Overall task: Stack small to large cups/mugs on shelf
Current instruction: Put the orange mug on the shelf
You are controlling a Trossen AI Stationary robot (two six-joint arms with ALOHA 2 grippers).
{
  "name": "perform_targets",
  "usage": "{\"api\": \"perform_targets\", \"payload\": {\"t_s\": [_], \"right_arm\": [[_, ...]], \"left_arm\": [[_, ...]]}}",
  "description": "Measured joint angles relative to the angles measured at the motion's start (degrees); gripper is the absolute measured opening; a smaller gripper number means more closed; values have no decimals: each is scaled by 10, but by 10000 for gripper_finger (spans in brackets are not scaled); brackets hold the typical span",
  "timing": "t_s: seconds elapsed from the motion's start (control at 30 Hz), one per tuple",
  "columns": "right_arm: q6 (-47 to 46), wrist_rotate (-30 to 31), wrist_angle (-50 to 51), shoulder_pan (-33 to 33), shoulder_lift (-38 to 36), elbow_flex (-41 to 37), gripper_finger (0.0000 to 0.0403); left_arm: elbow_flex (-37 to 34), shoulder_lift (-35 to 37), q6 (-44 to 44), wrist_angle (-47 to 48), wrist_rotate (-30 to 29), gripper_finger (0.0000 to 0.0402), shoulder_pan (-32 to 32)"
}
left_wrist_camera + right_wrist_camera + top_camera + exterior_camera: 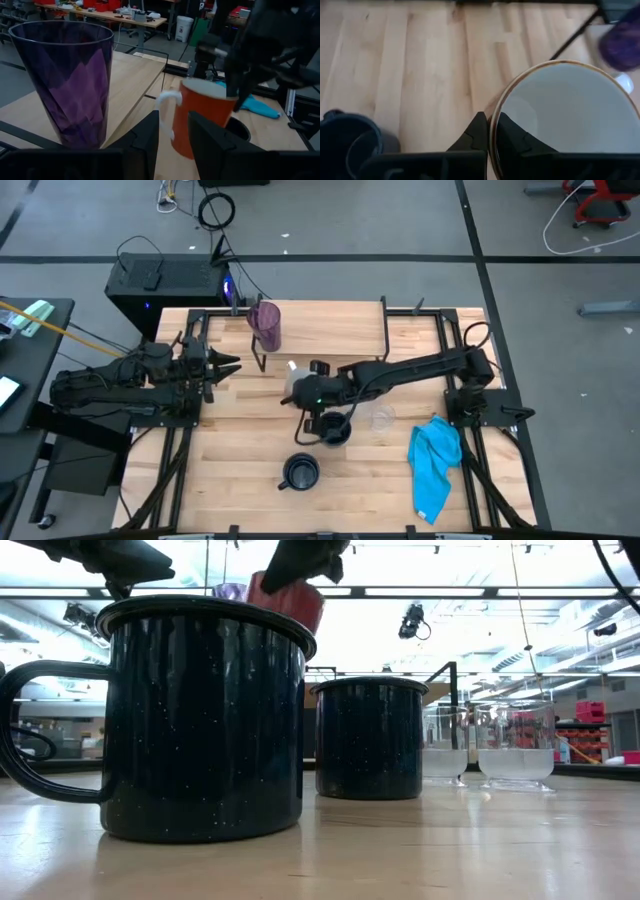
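Note:
The white-and-orange mug [202, 117] hangs in my right gripper [302, 390] over the middle of the table, just near of the shelf [330, 325]. The purple tumbler [266, 325] stands upright on the shelf's left end. My left gripper [230, 368] is open and empty at the table's left, level, pointing at the mug and the tumbler [65, 75]. Two dark navy mugs [300, 472] [335, 427] and two clear glasses [445, 755] [515, 755] stand on the table nearer the front. My right gripper holds the white-and-orange mug by its rim [492, 132], one finger [515, 135] inside the white hollow and one finger [476, 131] outside the wall. The fingers come from above, pointing down. The mug hangs below them, lifted clear of the table and slightly tilted, its white handle [167, 107] toward my left gripper.
A bright blue cloth [435, 465] lies at the table's right front. The shelf stands on thin black wire legs [262, 360]. Bare wood lies between the left arm and the navy mugs.

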State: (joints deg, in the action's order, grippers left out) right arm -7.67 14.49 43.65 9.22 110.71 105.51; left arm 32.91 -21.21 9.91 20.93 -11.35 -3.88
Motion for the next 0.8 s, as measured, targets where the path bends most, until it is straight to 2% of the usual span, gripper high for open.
{"api": "perform_targets", "payload": {"t_s": [0.37,0.8], "right_arm": [[3,34,1,-39,-49,0,18],[40,36,-17,-104,-52,1,18]], "left_arm": [[0,0,0,-1,0,110,0],[0,0,-1,-1,0,110,0]]}}
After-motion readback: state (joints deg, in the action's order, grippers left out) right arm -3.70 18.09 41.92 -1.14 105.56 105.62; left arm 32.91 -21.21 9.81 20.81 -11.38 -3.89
